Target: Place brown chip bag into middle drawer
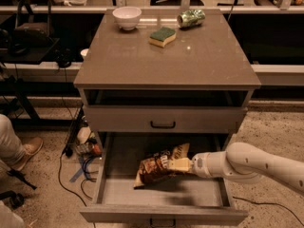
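The middle drawer [190, 193] is pulled fully open below the closed upper drawer front [163, 118], and the arm [256, 164] reaches into it from the right side of the cabinet, over the drawer's right wall. The gripper [179, 165] sits roughly over the centre of the drawer floor, and its pale fingers are open at the right end of the brown chip bag [153, 170], which is the only thing in the drawer. The bag lies to the left of the gripper, extending away from the wrist. Its long axis runs on a slant, from the upper corner near the fingers and the back of the drawer down to the lower left corner, which points toward the front left. That low corner looks to be at or very close to the bare floor, while the released end seems a little higher; whether the bag actually touches the wood cannot be told from this view. The whole bag is already inside the drawer's walls, well apart from the front panel and from both sides, so the placing looks nearly done. What remains, most likely, is to draw the arm back to the right and up without snagging the crinkly film. On the cabinet top [166, 65] a white bowl [127, 17], a green-topped sponge [162, 36] and a green can [191, 18] stand near the far edge, well apart from the work below
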### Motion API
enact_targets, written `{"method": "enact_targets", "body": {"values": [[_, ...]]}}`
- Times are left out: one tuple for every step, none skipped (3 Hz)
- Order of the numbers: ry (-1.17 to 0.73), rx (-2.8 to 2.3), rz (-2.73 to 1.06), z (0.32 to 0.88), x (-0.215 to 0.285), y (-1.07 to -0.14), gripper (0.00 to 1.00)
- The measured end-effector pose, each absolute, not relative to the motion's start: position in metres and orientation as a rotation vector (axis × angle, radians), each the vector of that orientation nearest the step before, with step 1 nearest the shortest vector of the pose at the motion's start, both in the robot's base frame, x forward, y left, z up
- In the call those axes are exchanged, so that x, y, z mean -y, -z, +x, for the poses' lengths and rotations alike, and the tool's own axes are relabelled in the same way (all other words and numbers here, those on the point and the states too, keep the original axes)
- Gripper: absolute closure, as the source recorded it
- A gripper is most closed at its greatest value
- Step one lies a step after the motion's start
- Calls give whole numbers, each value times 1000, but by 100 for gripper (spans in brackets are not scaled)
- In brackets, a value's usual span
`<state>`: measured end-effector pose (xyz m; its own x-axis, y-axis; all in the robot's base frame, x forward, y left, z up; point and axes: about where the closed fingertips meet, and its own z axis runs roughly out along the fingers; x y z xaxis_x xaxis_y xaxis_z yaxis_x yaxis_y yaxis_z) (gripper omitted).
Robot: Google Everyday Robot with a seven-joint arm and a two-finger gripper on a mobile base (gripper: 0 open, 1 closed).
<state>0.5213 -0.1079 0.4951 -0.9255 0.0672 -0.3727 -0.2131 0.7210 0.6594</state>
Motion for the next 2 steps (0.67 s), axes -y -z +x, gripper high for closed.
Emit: {"method": "enact_targets", "body": {"values": [[-978,-2542,-91,526,137,-507,0],[-854,-2534,-54,530,182,-529,0]]}}
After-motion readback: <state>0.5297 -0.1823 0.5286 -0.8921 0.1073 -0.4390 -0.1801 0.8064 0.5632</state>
